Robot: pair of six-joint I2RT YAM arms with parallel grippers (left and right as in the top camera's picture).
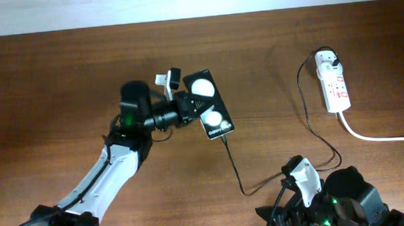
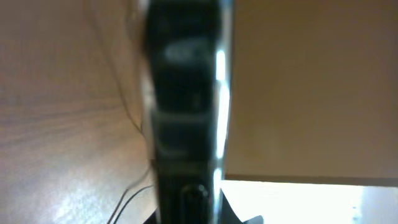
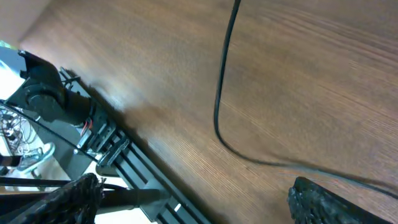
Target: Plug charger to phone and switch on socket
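Note:
My left gripper (image 1: 192, 108) is shut on the phone (image 1: 216, 102), a black rectangle with two white round patches, and holds it at the table's middle. In the left wrist view the phone's edge (image 2: 183, 112) fills the centre, blurred. The charger (image 1: 234, 168), a thin black cable, meets the phone's lower edge, loops past the right arm and runs up to the white plug adapter on the socket (image 1: 337, 86) at the far right. The charger also shows in the right wrist view (image 3: 219, 93). My right gripper (image 3: 196, 205) is open and empty near the front edge.
A thick white cord (image 1: 376, 137) leaves the socket toward the right edge. The right arm's base (image 1: 345, 202) sits at the front right, the left arm (image 1: 101, 177) reaches in from the front left. A black frame (image 3: 118, 155) shows beyond the table edge.

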